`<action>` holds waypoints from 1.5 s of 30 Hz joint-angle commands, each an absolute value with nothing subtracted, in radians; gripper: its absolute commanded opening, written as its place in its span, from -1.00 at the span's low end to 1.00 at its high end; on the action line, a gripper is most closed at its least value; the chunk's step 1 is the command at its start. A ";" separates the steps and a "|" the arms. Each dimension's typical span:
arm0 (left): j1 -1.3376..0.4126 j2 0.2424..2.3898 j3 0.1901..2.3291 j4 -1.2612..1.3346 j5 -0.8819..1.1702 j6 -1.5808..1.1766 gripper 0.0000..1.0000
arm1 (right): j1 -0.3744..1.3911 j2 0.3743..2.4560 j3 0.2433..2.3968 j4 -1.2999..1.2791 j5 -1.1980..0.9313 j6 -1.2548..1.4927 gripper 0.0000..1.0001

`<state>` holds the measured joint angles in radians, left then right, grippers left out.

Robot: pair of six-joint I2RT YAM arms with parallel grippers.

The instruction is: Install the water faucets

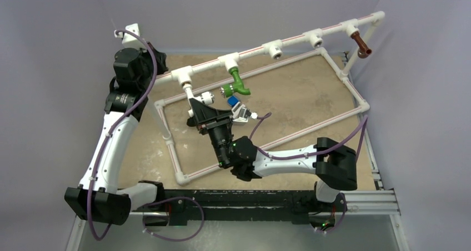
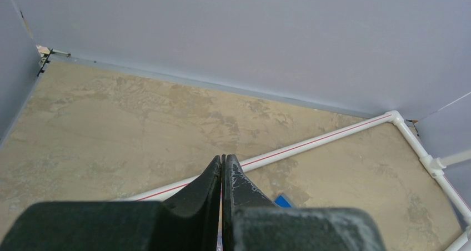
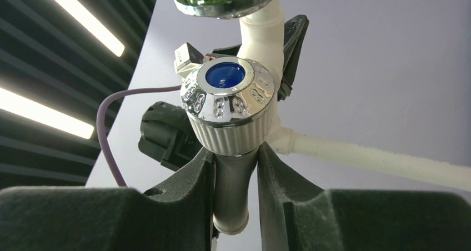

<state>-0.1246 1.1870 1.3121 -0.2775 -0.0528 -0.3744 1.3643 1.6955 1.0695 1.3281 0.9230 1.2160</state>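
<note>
A pipe frame (image 1: 311, 126) took up most of the table (image 1: 300, 90), its raised rail climbing from the far left toward the far right corner. The green faucet (image 1: 237, 81) hung from a mid-rail fitting. The brown faucet (image 1: 361, 44) hung from the last fitting by the far right corner. A blue block (image 1: 233, 101) lay on the table just near-side of the green faucet.

The right gripper (image 1: 199, 104) reached in over the frame's near pipe and was clamped on the white faucet (image 1: 206, 98). It held the faucet off the table just under the leftmost tee (image 1: 183, 73), toward the far left corner. The green faucet crowded it on the right — in the wrist view its knob sat just above the white one's. The left gripper (image 2: 223, 159) was pinched shut on nothing above the table, near the far left corner.

From overhead the gripper covered most of the white faucet, leaving the knob end and the inlet neck showing. Its inlet sat in the tee. In the wrist view the fingers (image 3: 183, 190) flanked the grey body.

The silvery, blue-capped knob faced the wrist camera, tilted up. The body ran lengthwise down the gap between the fingers. From overhead the knob pointed toward the green faucet.
</note>
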 commanded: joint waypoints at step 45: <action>-0.060 1.236 1.238 -0.480 -0.017 -0.371 -1.00 | 1.372 1.153 0.977 0.604 0.391 -0.720 0.76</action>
<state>-0.0784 1.1931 1.3067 -0.2749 -0.0330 -0.3752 1.3624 1.1568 0.9375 0.7132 0.4316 -0.2638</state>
